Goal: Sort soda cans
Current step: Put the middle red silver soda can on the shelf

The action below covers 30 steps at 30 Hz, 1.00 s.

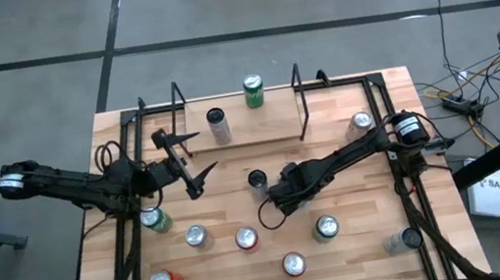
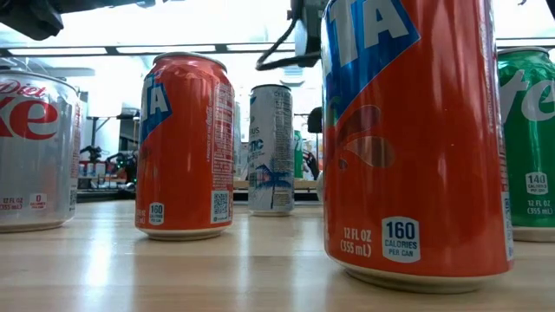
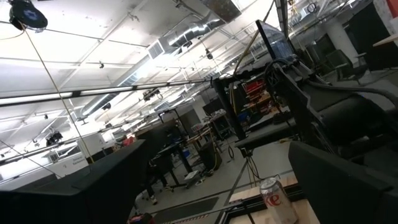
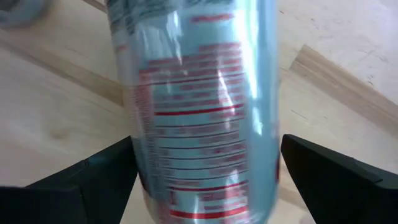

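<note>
Near the middle of the wooden table (image 1: 366,252), our right gripper (image 1: 276,192) has its two fingers spread wide with one can (image 4: 199,106) standing in the gap. This can is silvery with red lines and tiny print that we cannot read. From above, it is hidden under the gripper. The fingers do not look like they touch it yet, so we think we are just about to grab. The next move needs the fingers to squeeze in gently and evenly, then lift straight up so the can does not tip. Our left gripper (image 1: 192,164) waits above the left side of the table with its fingers spread too, and it holds nothing. The other soda cans are scattered about. A green can (image 1: 254,91) and a silver can (image 1: 219,125) stand at the far edge. Red, green and silver ones sit near the front edge. Down low, a big orange can (image 2: 416,139) reads "12 FL OZ (355 mL)" and "160 CALORIES PER CAN", with the letters "TA" on a blue patch. A second orange can (image 2: 185,146) looks the same. A silver can (image 2: 39,152) says "Diet". A green can (image 2: 527,143) reads "140".
</note>
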{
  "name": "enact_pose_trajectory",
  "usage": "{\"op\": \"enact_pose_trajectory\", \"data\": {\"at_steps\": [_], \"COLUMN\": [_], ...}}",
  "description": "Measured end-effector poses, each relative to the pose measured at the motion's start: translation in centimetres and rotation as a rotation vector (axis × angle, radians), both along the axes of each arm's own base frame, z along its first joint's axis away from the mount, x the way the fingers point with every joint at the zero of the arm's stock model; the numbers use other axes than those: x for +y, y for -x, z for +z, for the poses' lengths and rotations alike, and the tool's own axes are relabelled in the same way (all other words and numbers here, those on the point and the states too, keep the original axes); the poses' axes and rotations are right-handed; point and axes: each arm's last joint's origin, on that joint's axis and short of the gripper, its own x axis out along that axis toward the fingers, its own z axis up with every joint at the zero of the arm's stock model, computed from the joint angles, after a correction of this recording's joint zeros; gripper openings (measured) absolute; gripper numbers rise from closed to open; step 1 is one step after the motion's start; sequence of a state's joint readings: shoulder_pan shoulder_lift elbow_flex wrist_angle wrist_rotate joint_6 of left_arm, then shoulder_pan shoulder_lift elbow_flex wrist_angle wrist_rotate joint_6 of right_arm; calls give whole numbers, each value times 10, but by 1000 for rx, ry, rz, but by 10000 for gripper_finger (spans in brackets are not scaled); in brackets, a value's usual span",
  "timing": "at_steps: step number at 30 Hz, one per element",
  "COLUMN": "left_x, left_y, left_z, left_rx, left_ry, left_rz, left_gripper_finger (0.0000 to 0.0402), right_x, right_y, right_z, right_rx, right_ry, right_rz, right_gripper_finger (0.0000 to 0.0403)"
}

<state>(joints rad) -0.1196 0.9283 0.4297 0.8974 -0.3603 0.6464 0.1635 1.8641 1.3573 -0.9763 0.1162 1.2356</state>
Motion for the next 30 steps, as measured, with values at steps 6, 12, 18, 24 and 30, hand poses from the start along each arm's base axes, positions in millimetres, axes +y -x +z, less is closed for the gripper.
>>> {"op": "enact_pose_trajectory", "data": {"at_steps": [6, 12, 18, 24, 30], "left_x": [0, 0, 0, 0, 0], "left_y": [0, 0, 0, 0, 1], "left_z": [0, 0, 0, -1, 2], "left_rx": [0, 0, 1, 10, -39], "left_ry": [0, 0, 0, -16, 40], "left_rz": [0, 0, 0, 5, -20], "left_gripper_finger": [374, 374, 374, 374, 374], "right_x": [-1, -2, -8, -16, -23], "right_y": [7, 9, 12, 30, 53], "right_z": [-12, -15, -11, 22, 78], "right_rx": [28, 45, 70, 96, -65], "right_ry": [-5, -2, -4, 29, 172], "right_rz": [14, 57, 112, 161, 215], "right_gripper_finger": [352, 286, 286, 286, 286]}}
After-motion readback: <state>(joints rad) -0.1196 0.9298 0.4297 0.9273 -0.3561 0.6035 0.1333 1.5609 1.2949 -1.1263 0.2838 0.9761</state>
